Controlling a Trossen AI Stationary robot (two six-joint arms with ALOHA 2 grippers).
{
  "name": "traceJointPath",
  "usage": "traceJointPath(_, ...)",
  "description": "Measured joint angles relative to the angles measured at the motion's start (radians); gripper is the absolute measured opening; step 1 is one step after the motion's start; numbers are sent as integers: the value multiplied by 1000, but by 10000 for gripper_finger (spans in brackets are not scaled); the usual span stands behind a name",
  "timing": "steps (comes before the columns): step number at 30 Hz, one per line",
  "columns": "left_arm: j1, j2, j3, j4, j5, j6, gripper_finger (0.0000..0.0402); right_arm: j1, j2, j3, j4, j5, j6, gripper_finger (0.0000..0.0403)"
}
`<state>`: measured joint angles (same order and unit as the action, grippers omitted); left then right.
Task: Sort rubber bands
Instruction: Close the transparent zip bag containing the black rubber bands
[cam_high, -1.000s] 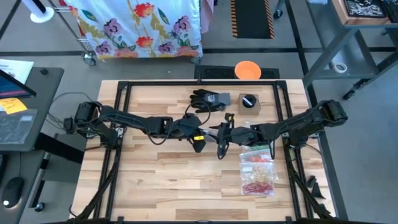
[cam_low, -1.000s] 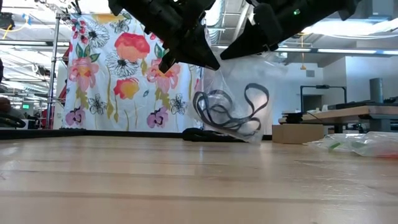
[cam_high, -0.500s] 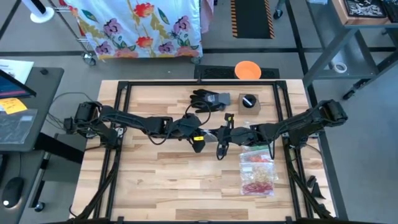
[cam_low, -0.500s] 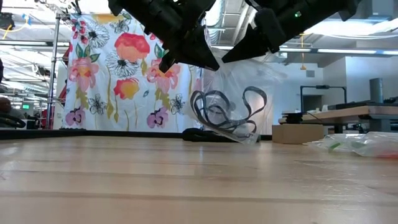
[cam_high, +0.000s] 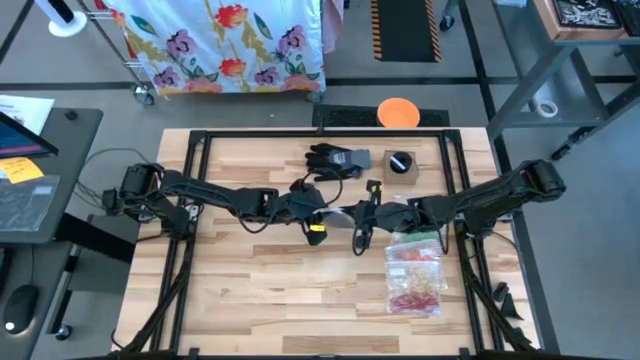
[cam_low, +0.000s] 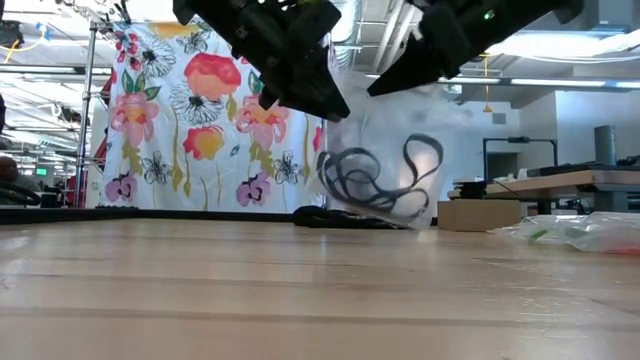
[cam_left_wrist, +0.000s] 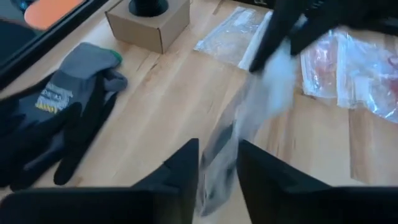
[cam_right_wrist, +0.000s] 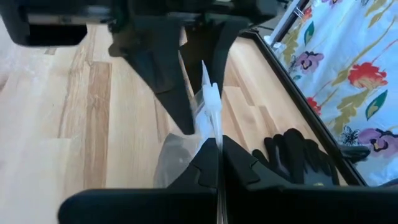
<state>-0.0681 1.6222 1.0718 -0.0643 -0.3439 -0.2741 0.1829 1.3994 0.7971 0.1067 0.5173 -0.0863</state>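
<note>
Wooden table (cam_high: 250, 270) — floral cloth (cam_high: 225, 45) behind (right gripper (cam_high: 362, 213) pinches bag (cam_low: 385, 160); left gripper (cam_high: 328, 211) parted).

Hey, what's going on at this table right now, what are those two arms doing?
Both arms meet over the middle of the table around a clear plastic bag holding black rubber bands. The right claw is shut on the bag's top edge, holding it up off the wood. The left claw straddles the bag with its fingers apart. Bags of red and orange bands lie near the right arm.

Overhead, table-level, two wrist cams share table (cam_high: 250, 270)
</note>
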Motion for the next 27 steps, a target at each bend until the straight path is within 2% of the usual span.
traceJointPath(3, 0, 0, 0, 7, 0, 69, 124, 0, -33, 0, -65, -5, 29, 1)
traceJointPath(7, -1, 1, 0, 60, 1, 201, 143, -2, -67, 0, -159, -96, 63, 0)
traceJointPath(12, 0, 1, -17, 176, 116, 263, 145, -2, -91, -5, -151, -176, 62, 0)
traceJointPath(18, -1, 1, -27, 213, 203, 273, 145, 11, -127, -22, -159, -179, 54, 0)
traceJointPath(20, 0, 1, -27, 213, 261, 273, 145, 13, -158, -41, -162, -190, 52, 0)
traceJointPath(24, -4, 1, -28, 254, 391, 278, 146, -14, -274, -122, -101, -308, 52, 0)
traceJointPath(27, -15, 1, -28, 312, 375, 289, 146, -60, -363, -192, -52, -413, 58, 0)
